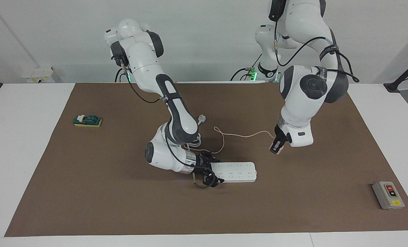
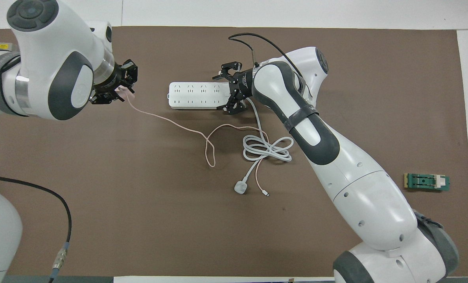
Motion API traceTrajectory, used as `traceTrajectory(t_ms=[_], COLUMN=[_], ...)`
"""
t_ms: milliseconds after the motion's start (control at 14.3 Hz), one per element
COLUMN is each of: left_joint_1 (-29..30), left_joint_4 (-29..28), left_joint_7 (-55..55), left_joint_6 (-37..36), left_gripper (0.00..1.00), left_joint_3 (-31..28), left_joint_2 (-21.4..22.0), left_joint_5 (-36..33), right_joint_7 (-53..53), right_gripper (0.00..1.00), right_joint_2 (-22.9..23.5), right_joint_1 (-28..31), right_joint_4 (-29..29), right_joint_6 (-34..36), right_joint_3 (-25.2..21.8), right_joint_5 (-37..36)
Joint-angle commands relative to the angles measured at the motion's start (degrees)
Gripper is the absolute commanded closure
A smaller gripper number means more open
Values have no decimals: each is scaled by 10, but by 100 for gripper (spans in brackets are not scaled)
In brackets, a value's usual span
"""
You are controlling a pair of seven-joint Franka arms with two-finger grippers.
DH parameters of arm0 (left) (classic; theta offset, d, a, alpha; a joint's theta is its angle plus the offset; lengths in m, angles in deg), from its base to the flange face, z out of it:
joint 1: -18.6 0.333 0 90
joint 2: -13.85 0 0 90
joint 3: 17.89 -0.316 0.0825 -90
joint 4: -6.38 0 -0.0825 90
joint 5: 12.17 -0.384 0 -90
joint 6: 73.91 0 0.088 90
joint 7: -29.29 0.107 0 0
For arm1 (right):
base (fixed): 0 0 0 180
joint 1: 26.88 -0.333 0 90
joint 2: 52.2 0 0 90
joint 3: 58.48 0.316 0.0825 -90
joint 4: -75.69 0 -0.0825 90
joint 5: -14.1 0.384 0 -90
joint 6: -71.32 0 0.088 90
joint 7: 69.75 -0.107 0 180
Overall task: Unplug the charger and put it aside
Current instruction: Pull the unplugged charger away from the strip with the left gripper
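The charger [image 1: 272, 148], a small pale-pink cube, hangs above the brown mat [image 1: 121, 206], clear of the white power strip [image 1: 236, 171]. My left gripper [image 1: 276, 149] is shut on it, over the mat toward the left arm's end of the table. In the overhead view the charger [image 2: 120, 91] sits in the left gripper [image 2: 120, 87], and its thin pink cable [image 2: 167, 120] trails back to the mat near the power strip [image 2: 196, 95]. My right gripper [image 1: 215, 171] stays low at the strip's end, jaws on either side of it; the overhead view shows the right gripper [image 2: 224, 91] there too.
The strip's thick white cord [image 2: 267, 148] lies coiled nearer the robots, its plug [image 2: 240, 187] loose on the mat. A grey switch box [image 1: 388, 195] sits at the left arm's end. A green block [image 1: 87, 120] lies at the right arm's end.
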Motion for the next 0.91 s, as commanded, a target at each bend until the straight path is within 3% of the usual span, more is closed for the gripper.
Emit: traceTrajectory(t_ms=[0,490,630,840], left_joint_1=[41,142,203,245], left_joint_4=[-43,-70,-111,-194], left_joint_7=[191,463,642,701], left_joint_6=[1,-3,-1,10], left_gripper=[100,100,100,100], left_joint_3=[3,4,3,4], left_joint_2=[32,53,74,108], left_joint_5=[7,101,207,226], right_joint_7=[-9,-14,-28,-29], right_gripper=[0,0,0,0], right_joint_2=[-38,-123,-141,-173], right_joint_1=[15,21,21,21], right_joint_4=[25,59,59,59], right_joint_6=[31,132,159,203], right_joint_3=[1,-46,-66,-98], right_joint_5=[-12,-15,-16,-28])
